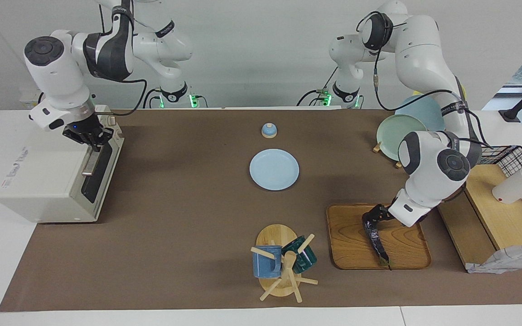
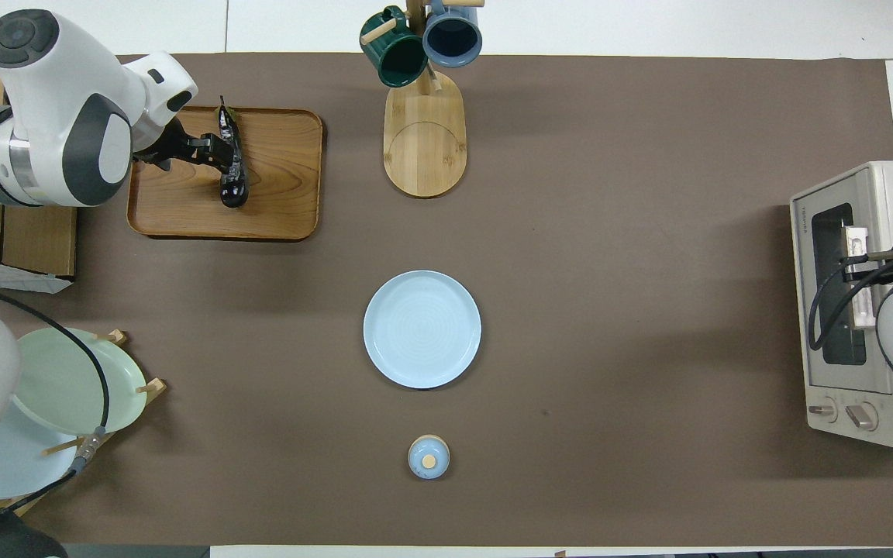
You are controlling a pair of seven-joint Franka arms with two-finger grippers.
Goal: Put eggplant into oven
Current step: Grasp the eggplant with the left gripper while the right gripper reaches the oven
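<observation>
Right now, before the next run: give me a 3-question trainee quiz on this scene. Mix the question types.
1. Fill in: the left hand is at the eggplant, over the wooden ____.
2. Which is at the oven door handle? A) right hand B) left hand C) neither
3. True or false: the blue mug and the green mug hang on the same mug rack.

Key: 1 tray; 2 A; 3 true.
</observation>
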